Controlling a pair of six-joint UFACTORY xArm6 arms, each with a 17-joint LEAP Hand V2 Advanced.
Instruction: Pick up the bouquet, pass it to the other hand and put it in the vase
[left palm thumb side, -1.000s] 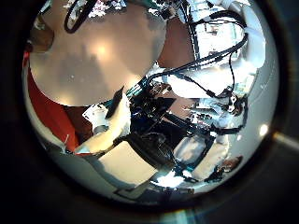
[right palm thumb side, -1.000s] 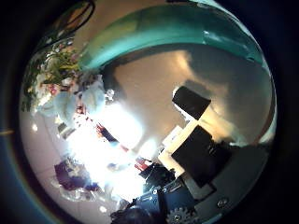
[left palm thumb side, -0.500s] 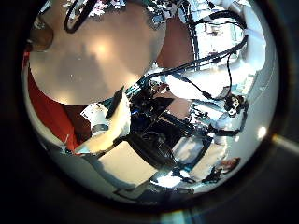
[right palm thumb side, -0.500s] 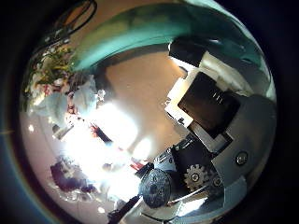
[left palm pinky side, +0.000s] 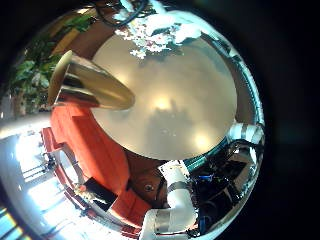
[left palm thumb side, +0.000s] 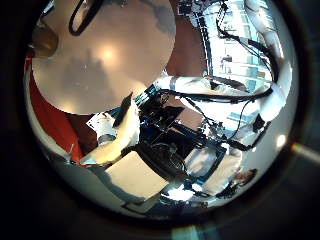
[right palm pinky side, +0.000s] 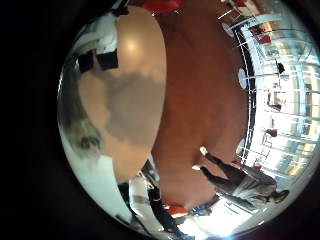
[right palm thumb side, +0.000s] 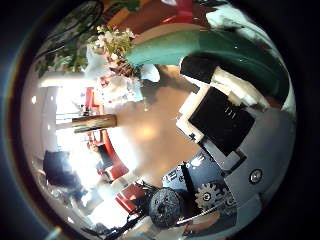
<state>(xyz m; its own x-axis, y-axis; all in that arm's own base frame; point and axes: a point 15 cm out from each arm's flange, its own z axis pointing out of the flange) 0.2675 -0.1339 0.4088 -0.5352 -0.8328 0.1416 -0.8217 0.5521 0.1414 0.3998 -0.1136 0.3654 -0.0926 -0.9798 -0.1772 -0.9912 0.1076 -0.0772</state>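
The bouquet (right palm thumb side: 190, 48) fills the upper part of the right thumb side palm view, very close to that palm: its smooth wrapper sweeps in a long arc across the picture and the flowers (right palm thumb side: 115, 55) bunch at one end of it, over the table (left palm pinky side: 175, 95). The right hand (right palm thumb side: 215, 120) has its fingers (right palm thumb side: 222, 112) bent in against the wrapper, so far as this view shows, and closed round the wrapped stems rather than spread; the exact line of contact is hidden behind the finger parts. Beyond the flowers in the same view the vase (left palm pinky side: 88, 85) shows small, well apart from the bouquet. The left little finger side palm view gives the wider layout - the vase stands large and near that palm at one edge of the round table, with a leafy plant (left palm pinky side: 35, 65) behind it, while the bouquet's blooms lie about a quarter of the way round the rim from the vase. The left hand (left palm thumb side: 130, 160) appears in its own palm views with fingers loose and extended - nothing is between them, and they touch neither vase nor bouquet. The right little finger side palm view shows the tabletop and the floor (right palm pinky side: 200, 90) beside it
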